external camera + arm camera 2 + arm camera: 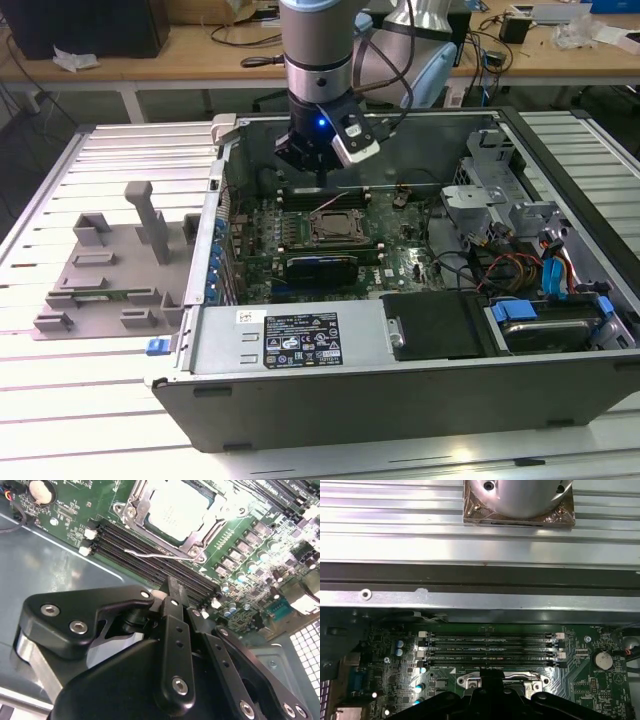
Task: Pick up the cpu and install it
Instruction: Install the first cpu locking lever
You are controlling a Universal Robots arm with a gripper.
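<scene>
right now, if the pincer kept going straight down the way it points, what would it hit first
Most likely the black memory slots beside the socket that holds the cpu: in the second wrist view the pincer sits over them. Depth is unclear.

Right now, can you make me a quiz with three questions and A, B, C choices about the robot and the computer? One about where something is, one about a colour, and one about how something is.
1. Where is the grey fixture?
A. Inside the computer case
B. On the table, outside the case
C. On top of the arm

2. What colour is the motherboard?
A. Red
B. Green
C. Yellow

3. How is the cpu right now?
A. Lying in the socket
B. Hanging from the end effector
C. Standing on the fixture

Answers:
1. B: it lies on the ribbed table, at the exterior view's left of the computer case.
2. B: the board is green in every view.
3. A: its silver top sits inside the metal socket frame.
</scene>
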